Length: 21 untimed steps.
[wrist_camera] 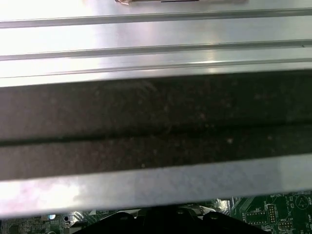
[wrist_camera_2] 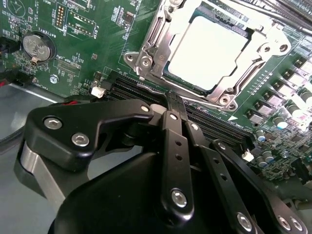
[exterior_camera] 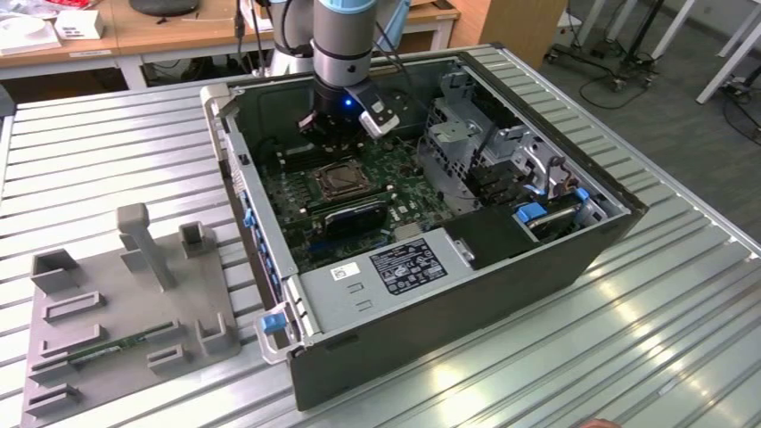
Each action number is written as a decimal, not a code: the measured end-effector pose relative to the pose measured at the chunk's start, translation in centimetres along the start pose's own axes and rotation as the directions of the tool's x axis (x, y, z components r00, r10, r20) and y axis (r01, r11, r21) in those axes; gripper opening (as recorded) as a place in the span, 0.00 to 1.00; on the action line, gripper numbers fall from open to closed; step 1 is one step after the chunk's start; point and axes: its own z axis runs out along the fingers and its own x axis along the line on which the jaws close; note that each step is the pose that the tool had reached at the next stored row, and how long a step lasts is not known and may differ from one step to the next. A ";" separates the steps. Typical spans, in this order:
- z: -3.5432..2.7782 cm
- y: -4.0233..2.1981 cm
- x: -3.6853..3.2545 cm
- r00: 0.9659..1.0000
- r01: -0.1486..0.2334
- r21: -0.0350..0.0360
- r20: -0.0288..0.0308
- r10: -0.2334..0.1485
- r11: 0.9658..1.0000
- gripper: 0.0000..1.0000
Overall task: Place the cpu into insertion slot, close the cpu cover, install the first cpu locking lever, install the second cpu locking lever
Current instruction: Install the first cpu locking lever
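Inside the open computer case [exterior_camera: 594,223], the cpu [wrist_camera_2: 209,51] lies flat in the insertion slot [exterior_camera: 339,181], its pale silver top showing. The silver cpu cover [wrist_camera_2: 163,36] is down around it, framing the chip through its window. A thin dark rim of the slot [wrist_camera_2: 184,84] shows between chip and cover. My gripper [wrist_camera_2: 173,100] hangs over the green board just beside the socket, fingers pressed together with nothing between them. In the exterior view the gripper [exterior_camera: 337,134] is a little beyond the socket. Whether the locking levers are latched I cannot tell.
Long black memory slots [wrist_camera_2: 219,126] run between my fingertips and the socket. A coin battery [wrist_camera_2: 36,46] sits on the board. The drive cage [exterior_camera: 476,134] and power supply [exterior_camera: 405,267] crowd the case. A grey fixture plate [exterior_camera: 119,303] lies at the exterior view's left.
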 end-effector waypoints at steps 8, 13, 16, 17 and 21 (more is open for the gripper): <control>0.04 0.14 0.01 0.999 -0.034 0.001 0.005 0.034 0.999 0.11; 0.05 0.17 0.01 0.999 -0.041 0.001 0.006 0.041 0.999 0.11; 0.05 0.18 0.02 0.999 -0.045 0.001 0.007 0.045 0.999 0.11; 0.05 0.20 0.02 0.999 -0.046 0.001 0.007 0.045 0.999 0.11; 0.06 0.24 0.02 0.999 -0.048 0.001 0.007 0.048 0.999 0.11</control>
